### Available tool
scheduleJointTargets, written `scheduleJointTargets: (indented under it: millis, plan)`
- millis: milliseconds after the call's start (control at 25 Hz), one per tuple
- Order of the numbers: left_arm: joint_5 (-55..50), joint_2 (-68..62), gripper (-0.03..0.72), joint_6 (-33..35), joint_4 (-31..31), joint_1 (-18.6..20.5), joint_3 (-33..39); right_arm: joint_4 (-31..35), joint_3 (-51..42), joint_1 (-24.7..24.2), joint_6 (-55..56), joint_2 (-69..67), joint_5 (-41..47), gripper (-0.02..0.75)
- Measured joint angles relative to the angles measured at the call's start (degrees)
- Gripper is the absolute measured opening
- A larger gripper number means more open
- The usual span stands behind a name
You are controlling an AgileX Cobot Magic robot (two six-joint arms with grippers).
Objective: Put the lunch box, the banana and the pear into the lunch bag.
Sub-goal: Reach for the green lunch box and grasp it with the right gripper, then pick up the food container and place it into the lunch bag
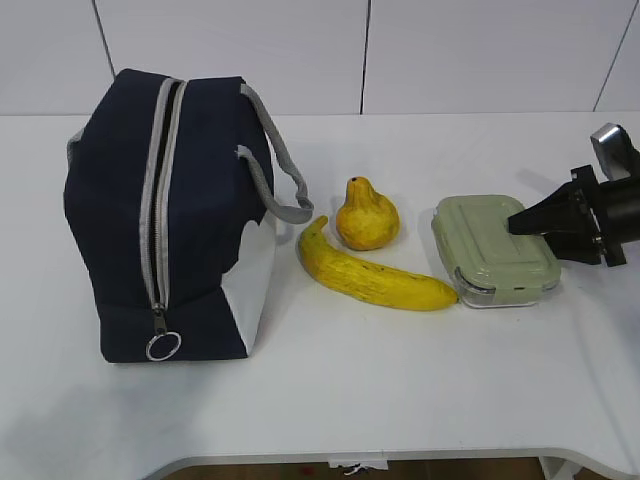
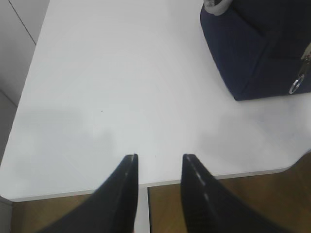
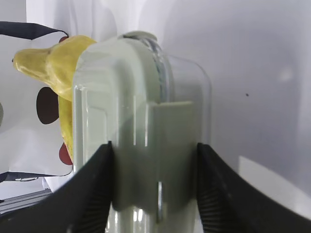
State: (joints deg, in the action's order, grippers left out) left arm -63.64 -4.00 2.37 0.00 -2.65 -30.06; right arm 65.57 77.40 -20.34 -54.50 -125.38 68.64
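The lunch box point(image 1: 495, 248), clear glass with a sage-green lid, lies flat on the white table at the right. My right gripper point(image 1: 520, 225) reaches in from the right, and its jaws clasp the box's near end from lid side to glass side point(image 3: 154, 145). The banana point(image 1: 370, 280) lies just left of the box, and the pear point(image 1: 366, 217) stands upright behind it. The pear point(image 3: 53, 63) also shows beyond the box in the right wrist view. The navy lunch bag point(image 1: 200, 200) stands at the left, its ring pull point(image 1: 163, 346) low on the facing end. My left gripper point(image 2: 160, 156) is open and empty over the table's front edge, left of the bag point(image 2: 257, 53).
The bag's grey handle point(image 1: 285, 170) loops out toward the fruit. The table's front edge point(image 1: 400, 462) runs close below the objects, with brown floor beyond it in the left wrist view. A white wall stands behind the table.
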Motion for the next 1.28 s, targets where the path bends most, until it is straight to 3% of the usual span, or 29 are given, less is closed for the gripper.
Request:
scheduleJointTargets:
  millis: [960,1160,1280]
  plan:
    - [0.0,0.0,0.24,0.0,0.0,0.0,0.0,-2.97,-0.2,0.09,17.88,10.01,-2.46,0.369]
    - [-0.45,-1.2,0.24,0.0,-1.28,0.0,-0.49,-2.14,-0.31,0.45,21.33,15.37,-2.26,0.369]
    - [-0.54,-4.97,0.24,0.0,-6.39,0.0,-5.33,-0.37,-0.31,1.62,22.09,17.99,-2.05,0.369]
